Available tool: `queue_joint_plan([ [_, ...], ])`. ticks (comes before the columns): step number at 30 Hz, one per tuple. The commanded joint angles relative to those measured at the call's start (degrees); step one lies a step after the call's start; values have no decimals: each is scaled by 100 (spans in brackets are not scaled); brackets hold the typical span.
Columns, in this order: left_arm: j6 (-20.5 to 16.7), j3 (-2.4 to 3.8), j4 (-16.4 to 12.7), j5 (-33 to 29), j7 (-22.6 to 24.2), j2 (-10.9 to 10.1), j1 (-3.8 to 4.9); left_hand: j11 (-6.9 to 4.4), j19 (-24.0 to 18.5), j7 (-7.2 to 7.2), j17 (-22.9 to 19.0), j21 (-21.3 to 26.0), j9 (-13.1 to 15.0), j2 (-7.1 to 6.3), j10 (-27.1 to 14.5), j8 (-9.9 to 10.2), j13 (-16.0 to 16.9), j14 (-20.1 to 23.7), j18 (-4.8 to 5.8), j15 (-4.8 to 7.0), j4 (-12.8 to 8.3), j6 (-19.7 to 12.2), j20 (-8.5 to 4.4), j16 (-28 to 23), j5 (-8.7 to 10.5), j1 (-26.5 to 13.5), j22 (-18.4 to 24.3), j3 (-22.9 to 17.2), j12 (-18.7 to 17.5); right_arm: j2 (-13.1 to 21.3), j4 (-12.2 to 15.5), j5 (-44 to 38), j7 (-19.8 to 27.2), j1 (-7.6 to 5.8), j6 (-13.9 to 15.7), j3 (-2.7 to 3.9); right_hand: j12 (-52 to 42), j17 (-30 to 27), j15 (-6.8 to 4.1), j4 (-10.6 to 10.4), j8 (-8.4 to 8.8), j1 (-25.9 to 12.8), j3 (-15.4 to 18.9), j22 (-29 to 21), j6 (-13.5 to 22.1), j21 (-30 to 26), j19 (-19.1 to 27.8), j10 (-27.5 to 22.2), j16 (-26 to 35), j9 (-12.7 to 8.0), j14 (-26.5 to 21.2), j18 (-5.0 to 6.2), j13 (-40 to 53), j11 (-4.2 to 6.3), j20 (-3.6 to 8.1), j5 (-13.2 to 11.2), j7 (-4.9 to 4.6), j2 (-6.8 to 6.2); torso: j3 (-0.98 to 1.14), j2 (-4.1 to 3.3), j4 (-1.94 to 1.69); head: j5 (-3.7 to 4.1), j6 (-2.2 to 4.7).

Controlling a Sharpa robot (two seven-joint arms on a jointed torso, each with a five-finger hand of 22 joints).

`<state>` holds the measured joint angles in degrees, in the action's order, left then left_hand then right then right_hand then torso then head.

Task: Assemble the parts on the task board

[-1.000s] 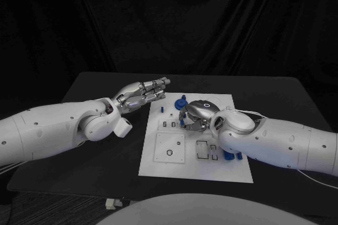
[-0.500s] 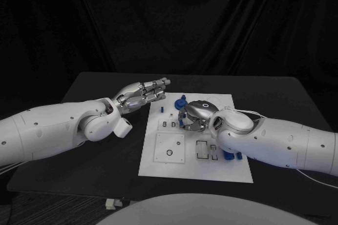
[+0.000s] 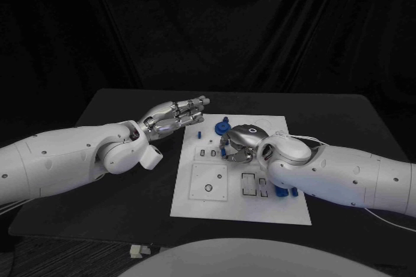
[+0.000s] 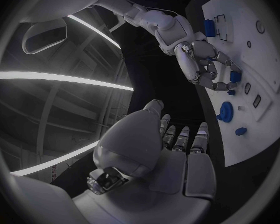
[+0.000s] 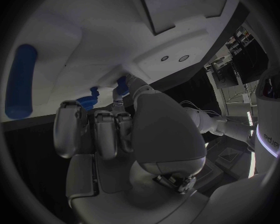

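Our two bulky white arms w/ small dark screws, silver segmented left hand (image 3: 178, 116) & right hand (image 3: 240, 142), thin white cable by right forearm

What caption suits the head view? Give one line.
Right hand works over the white board among blue parts; left hand hovers at its far corner.

1. The white task board (image 3: 208, 199) lies flat at the middle of the black table.
2. A round blue part (image 4: 225, 111) stands near its far edge.
3. Other blue parts (image 3: 286, 193) sit near its right edge.
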<state>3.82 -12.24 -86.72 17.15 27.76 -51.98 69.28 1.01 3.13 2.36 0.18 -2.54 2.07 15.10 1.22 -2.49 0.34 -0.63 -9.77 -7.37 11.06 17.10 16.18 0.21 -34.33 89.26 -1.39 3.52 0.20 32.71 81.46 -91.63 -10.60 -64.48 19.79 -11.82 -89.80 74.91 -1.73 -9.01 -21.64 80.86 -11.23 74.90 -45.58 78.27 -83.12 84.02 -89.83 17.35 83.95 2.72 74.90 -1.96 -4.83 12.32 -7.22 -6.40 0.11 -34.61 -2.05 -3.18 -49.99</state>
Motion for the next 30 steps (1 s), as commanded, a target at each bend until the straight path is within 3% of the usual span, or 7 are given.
queue_joint_plan([
  [1, 56, 6, -7, -11, 58, 11, -5, 38, 5, 25, 6, -32, 8, 2, -5, 19, 4, -3, -53, -36, -12, 24, 19, 5, -22, 47, -3, -33, 17, -8, -4, -43, -99, 17, -64, 2, -20, 1488, 53, 3, 45, -45, 35, 1074, 65, -31, 35, 598, -4, -15, 597, 46, 1510, -54, -24, -49, 0, -27, 1, 2, -4, -4, -1],
  [11, 59, 6, 1, -11, 55, 22, -5, 38, 5, 25, 6, -32, 8, 2, -5, 19, 4, -3, -53, -36, -12, 24, 19, 5, -22, 47, -3, -33, 17, -21, -20, -43, -86, 17, -75, 2, -20, 1469, 46, 4, 138, -64, 65, 1071, 220, -56, 42, 598, 8, -78, 590, 50, 1510, -43, -23, -156, -17, -50, 1, 1, -3, 6, -1],
  [16, 58, 6, 5, -11, 53, 25, -5, 39, 6, 25, 6, -32, 7, 1, -10, 21, 3, -2, -52, -36, -17, 13, 19, 4, -23, 45, -3, -42, 16, -20, -25, -43, -70, 17, -67, 2, -20, 1460, 37, 1, 258, -72, 92, 1066, 432, -87, 52, 598, 14, -166, 586, 56, 1510, -31, -15, -231, -34, -68, 2, -2, 2, 3, -1],
  [20, 57, 6, 9, -11, 51, 25, -5, 39, 5, 25, 6, -31, 6, 1, -15, 21, 1, -1, -52, -35, -18, 12, 19, 4, -23, 45, -2, -44, 14, -4, -22, -43, -39, 17, -9, 2, -20, 1451, 28, -59, 406, -131, 164, 1064, 716, -113, 57, 598, 20, -305, 582, 58, 1510, -23, -6, -454, -43, -122, 0, 1, 0, 1, -1],
  [24, 53, 6, 16, -11, 50, 22, -5, 39, 5, 25, 6, -31, 6, 1, -15, 21, 1, -1, -52, -35, -18, 12, 19, 4, -23, 45, -2, -44, 14, 46, 20, -43, 8, 15, 117, 2, -20, 1444, 29, -286, 446, -270, 296, 1066, 833, -130, 55, 598, 25, -414, 579, 59, 1510, -24, -4, -832, -47, -287, 2, 0, 3, -1, -1],
  [30, 45, 6, 15, -11, 53, 20, -5, 38, 6, 25, 6, -32, 7, 0, -16, 21, 1, -2, -52, -35, -22, 18, 18, 5, -24, 44, -3, -49, 13, 225, 229, -43, 67, -23, 323, 3, -20, 1442, 28, -658, 415, -357, 419, 1067, 830, -144, 53, 598, 25, -495, 579, 60, 1510, -22, -2, -935, -45, -466, 1, 4, 1, -28, -1],
])
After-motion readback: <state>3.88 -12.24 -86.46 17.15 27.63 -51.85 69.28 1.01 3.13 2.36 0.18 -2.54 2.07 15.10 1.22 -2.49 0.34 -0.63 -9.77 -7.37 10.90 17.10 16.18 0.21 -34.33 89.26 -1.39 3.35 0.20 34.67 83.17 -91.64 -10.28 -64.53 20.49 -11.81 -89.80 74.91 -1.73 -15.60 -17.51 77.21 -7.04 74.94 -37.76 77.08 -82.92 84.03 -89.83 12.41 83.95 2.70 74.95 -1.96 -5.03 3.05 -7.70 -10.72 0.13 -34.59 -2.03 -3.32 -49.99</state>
